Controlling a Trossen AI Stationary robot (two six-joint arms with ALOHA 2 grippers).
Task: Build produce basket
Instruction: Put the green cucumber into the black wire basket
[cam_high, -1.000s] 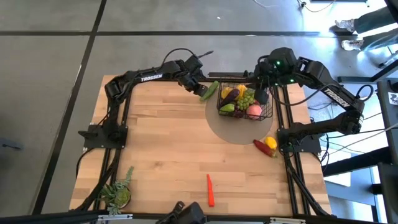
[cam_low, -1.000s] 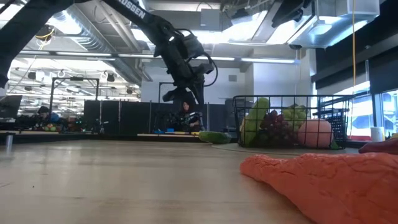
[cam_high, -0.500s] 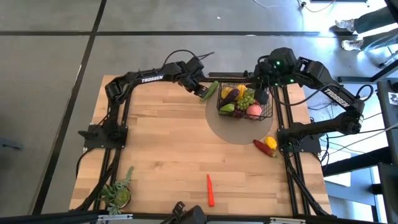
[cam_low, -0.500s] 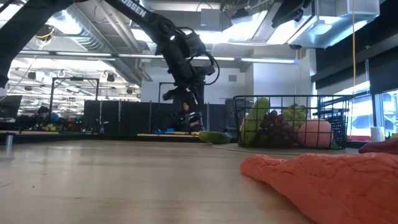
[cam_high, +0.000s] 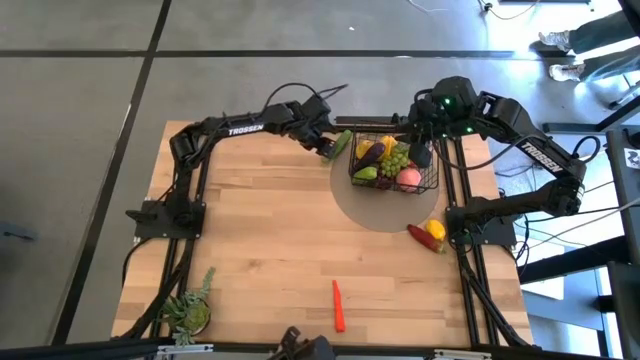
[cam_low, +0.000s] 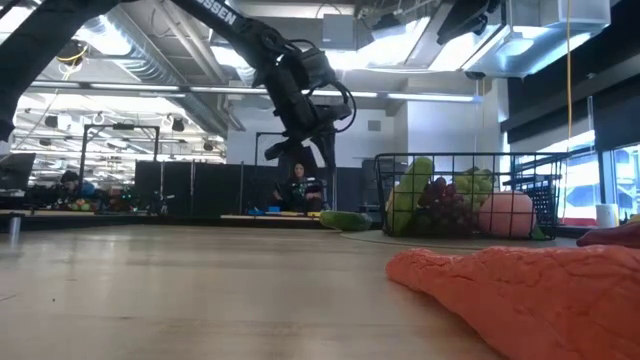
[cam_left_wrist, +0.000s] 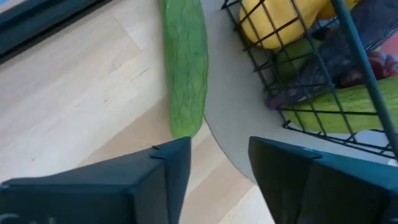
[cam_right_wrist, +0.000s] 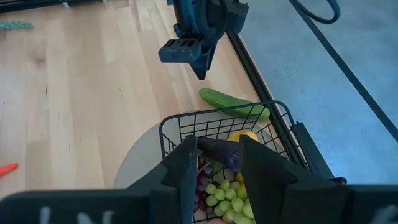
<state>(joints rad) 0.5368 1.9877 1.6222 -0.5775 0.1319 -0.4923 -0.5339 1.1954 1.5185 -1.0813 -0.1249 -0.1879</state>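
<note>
While seen from above, the basket sits at the worktop's far edge, filled with produce; cucumber lies just beside its left wall, left tool over it. Carrot lies well nearer. Left wrist: fingers parted, empty, cucumber ahead. Right wrist: right tool open above the basket.

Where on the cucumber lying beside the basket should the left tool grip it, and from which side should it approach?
Grip the cucumber around its middle, coming down from above with the fingers across its narrow width. It lies flat on the table, long and slim, just outside the basket wall, so both long sides look free. The left tool is open and hangs above its near end.
</note>
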